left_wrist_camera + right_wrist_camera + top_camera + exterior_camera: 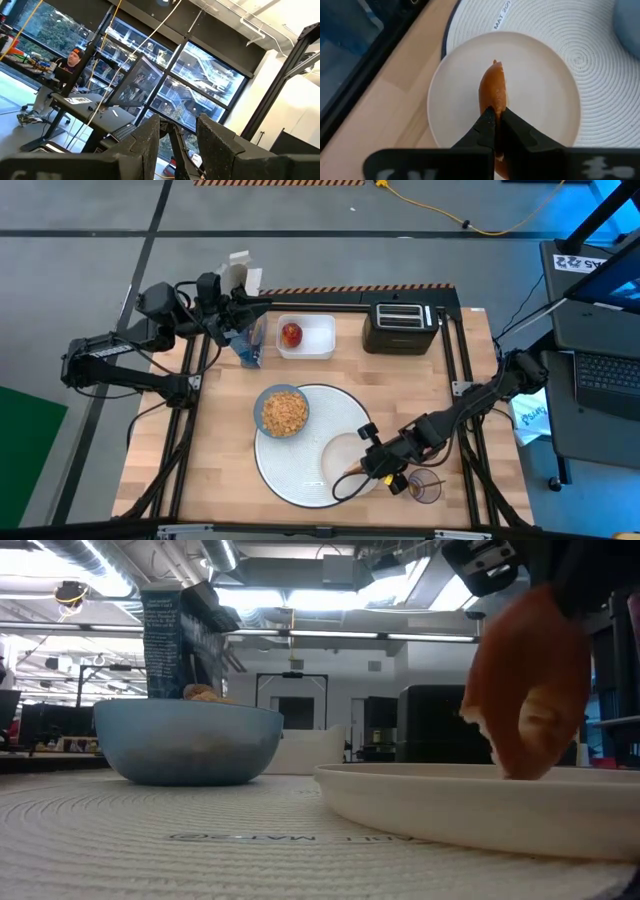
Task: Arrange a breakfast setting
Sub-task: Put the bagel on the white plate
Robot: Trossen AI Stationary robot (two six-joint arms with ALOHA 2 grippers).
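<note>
Cereal bowl [283, 412] set on mat [300, 480]; my right gripper [496, 116], clamped on bagel [493, 90], lowers it onto plate [545, 95]; apple [291, 334] remains in tub [320, 338].

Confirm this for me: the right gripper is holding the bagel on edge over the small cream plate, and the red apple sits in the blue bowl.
Not quite. The red apple sits in the white square tub, as the high view shows; the blue bowl holds tan cereal. The rest holds: the right gripper is shut on the bagel, on edge over the small cream plate.
</note>
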